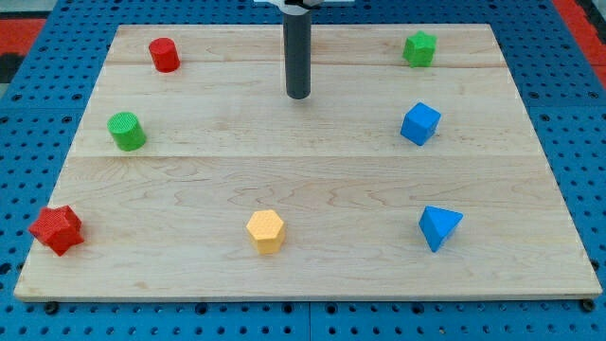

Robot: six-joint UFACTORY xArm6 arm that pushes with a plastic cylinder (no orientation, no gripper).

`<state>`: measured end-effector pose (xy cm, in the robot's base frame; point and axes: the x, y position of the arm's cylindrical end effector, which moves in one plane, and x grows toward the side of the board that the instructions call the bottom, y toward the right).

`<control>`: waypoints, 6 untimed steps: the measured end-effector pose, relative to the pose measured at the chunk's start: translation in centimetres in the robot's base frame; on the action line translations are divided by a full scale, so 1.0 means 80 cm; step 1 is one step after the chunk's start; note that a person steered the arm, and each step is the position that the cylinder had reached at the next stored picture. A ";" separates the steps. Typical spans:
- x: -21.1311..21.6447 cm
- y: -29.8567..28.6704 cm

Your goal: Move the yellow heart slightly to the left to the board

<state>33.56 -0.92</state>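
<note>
Yellow block (265, 230) sits well toward the view's bottom from my tip (298, 97); claw state: cannot tell.

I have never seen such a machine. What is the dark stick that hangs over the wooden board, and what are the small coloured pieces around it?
This is one camera view, looking down at a light wooden board on a blue perforated table. The dark stick is a robot arm's rod; my tip slides over the board and pushes blocks. It holds nothing and touches no block now.

Seven blocks lie on the board: a red cylinder and a green cylinder at the view's left, a red star-like block at bottom left, a yellow block at the bottom middle, a green block at top right, a blue cube and a blue wedge-like block at the right. The yellow block is far below my tip.
</note>
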 end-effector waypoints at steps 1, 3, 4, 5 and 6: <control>0.000 0.000; -0.060 0.013; -0.092 0.013; -0.089 0.044; -0.109 0.105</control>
<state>24.87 7.51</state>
